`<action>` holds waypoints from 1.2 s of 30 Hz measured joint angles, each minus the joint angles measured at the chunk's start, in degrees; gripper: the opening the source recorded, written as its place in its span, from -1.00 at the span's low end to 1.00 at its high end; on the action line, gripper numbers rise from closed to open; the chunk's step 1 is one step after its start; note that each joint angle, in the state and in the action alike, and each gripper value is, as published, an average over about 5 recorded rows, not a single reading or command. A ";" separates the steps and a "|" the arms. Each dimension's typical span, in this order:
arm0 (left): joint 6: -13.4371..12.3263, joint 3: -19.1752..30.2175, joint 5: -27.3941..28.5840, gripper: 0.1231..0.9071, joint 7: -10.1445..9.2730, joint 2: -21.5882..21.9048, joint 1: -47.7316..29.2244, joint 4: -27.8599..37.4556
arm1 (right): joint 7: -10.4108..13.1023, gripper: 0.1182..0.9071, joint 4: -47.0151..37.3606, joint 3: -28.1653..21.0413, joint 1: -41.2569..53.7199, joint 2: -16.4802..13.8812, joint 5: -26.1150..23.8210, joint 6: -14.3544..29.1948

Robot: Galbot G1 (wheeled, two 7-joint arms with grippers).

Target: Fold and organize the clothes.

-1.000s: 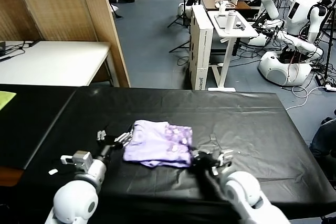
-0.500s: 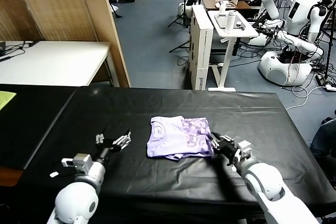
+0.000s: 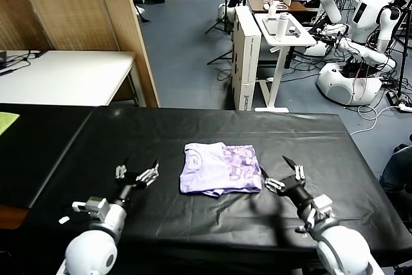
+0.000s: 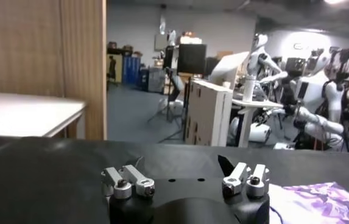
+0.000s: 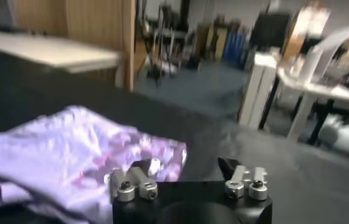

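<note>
A light lavender short-sleeved T-shirt of thin fabric (image 3: 220,169) lay folded into a small flat bundle near the middle of the bench with the black cloth cover (image 3: 193,127). Its purple-and-white print faced up on the half toward the robot's right side.

The right hand (image 3: 287,176) was just beside the right edge of the shirt, not touching it. Its fingers (image 5: 133,182) were spread wide and held nothing. In the right wrist view the shirt (image 5: 77,152) sat close in front of that hand (image 5: 186,179).

The left hand (image 3: 136,172) was well above the bench, off to the left of the shirt with a gap between them. Its fingers (image 4: 128,181) were spread wide too and held nothing. A corner of the shirt (image 4: 326,201) showed in the left wrist view.

A white table (image 3: 64,75) stood past the bench, far to the left.
</note>
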 joint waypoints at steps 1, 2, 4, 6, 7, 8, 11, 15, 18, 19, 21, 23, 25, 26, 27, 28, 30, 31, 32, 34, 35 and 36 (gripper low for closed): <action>-0.19 -0.06 0.12 1.00 0.15 0.20 0.31 -0.16 | 0.37 1.00 0.43 0.64 -1.17 0.38 -0.11 0.55; -0.32 -0.15 0.28 1.00 0.29 0.39 0.63 -0.33 | 0.82 1.00 0.89 1.32 -2.41 0.82 -0.29 1.17; -0.40 -0.29 0.63 1.00 0.34 0.69 1.34 -0.63 | 1.77 1.00 1.73 2.55 -4.84 1.73 -0.68 2.26; -0.54 -0.37 0.87 1.00 0.31 0.96 2.07 -0.85 | 2.65 1.00 2.44 3.69 -7.15 2.67 -1.20 3.28; -0.65 -0.37 0.96 1.00 0.26 1.09 2.44 -0.95 | 2.97 1.00 2.72 4.13 -8.19 3.12 -1.51 3.73; -0.80 -0.36 1.00 1.00 0.22 1.22 2.82 -1.03 | 3.22 1.00 2.98 4.51 -9.21 3.58 -1.91 4.19; -1.24 -0.28 1.04 1.00 0.19 1.51 3.86 -1.10 | 3.53 1.00 3.58 5.13 -11.91 4.79 -3.22 5.40; -1.34 -0.20 1.07 1.00 0.13 1.83 5.15 -1.08 | 3.66 1.00 4.41 5.40 -14.68 6.23 -4.05 6.13; -1.37 -0.17 1.08 1.00 0.02 2.27 6.03 -1.19 | 3.85 1.00 4.96 5.60 -16.03 7.21 -4.27 6.18; -1.42 -0.17 1.05 1.00 -0.06 2.45 6.33 -1.26 | 3.95 1.00 5.10 5.67 -16.37 7.51 -4.36 6.18; -1.55 -0.17 0.78 1.00 -0.50 2.77 6.91 -1.45 | 4.18 1.00 5.36 5.84 -16.91 8.02 -4.60 6.14; -1.52 -0.21 0.15 1.00 -1.21 3.13 7.53 -1.76 | 4.39 1.00 5.70 6.08 -17.36 8.38 -4.80 6.09; -1.21 -0.32 -0.56 1.00 -1.89 3.53 8.18 -2.25 | 4.53 1.00 6.06 6.37 -17.78 8.65 -4.96 6.05; -1.01 -0.39 -0.83 1.00 -2.09 3.76 8.55 -2.55 | 4.57 1.00 6.19 6.50 -17.94 8.77 -5.02 6.04; -0.80 -0.49 -1.05 1.00 -2.23 3.98 8.92 -2.87 | 4.61 1.00 6.28 6.60 -18.08 8.89 -5.10 6.02; -0.62 -0.58 -1.23 1.00 -2.30 4.18 9.31 -3.19 | 4.65 1.00 6.33 6.67 -18.19 9.02 -5.20 6.01; -0.29 -0.71 -1.54 1.00 -2.35 4.51 10.14 -3.83 | 4.71 1.00 6.39 6.66 -18.31 9.33 -5.51 5.93; -0.13 -0.75 -1.65 1.00 -2.36 4.60 10.55 -4.10 | 4.73 1.00 6.43 6.59 -18.34 9.51 -5.71 5.88; 0.00 -0.78 -1.73 1.00 -2.36 4.66 10.95 -4.34 | 4.75 1.00 6.47 6.51 -18.36 9.70 -5.90 5.81; 0.24 -0.78 -1.77 1.00 -2.38 4.71 11.67 -4.69 | 4.77 1.00 6.54 6.27 -18.37 10.12 -6.29 5.69; 0.39 -0.77 -1.77 1.00 -2.40 4.72 11.97 -4.82 | 4.77 1.00 6.56 6.16 -18.37 10.31 -6.43 5.64; 0.57 -0.78 -1.76 1.00 -2.42 4.73 12.25 -4.97 | 4.78 1.00 6.56 6.06 -18.37 10.49 -6.56 5.61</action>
